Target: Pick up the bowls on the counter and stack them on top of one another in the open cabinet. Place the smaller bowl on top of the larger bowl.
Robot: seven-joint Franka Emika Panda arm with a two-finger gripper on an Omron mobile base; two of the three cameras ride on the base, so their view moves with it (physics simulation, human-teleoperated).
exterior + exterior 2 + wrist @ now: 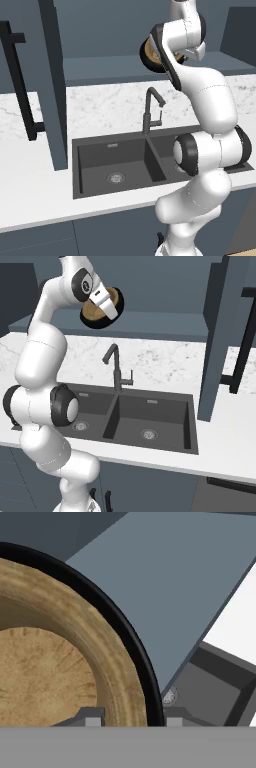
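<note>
White marble counter point(40, 195) runs under both base views, with the dark double sink point(150, 421) and its black tap point(150, 112) set in it; behind and above lies the slate-blue cabinet shelf point(105, 67), and the cabinet door point(52, 85) with its long black bar handle point(20, 85) hangs open at the left of the left base view and at the right of the right one. The arm point(210, 110) reaches up to that shelf. One bowl point(125, 637), wooden inside and black outside, is held up at shelf height and tipped on edge, so its open mouth faces sideways toward the gripper rather than up. The right base view shows the golden inside and the black rim; the left base view shows just a sliver behind the wrist. The hand view alone shows the gripper point(127, 718), one finger tip point(90, 716) inside the bowl and the other outside the black rim, clamped across the bowl's wall, with shelf and sink beyond.
</note>
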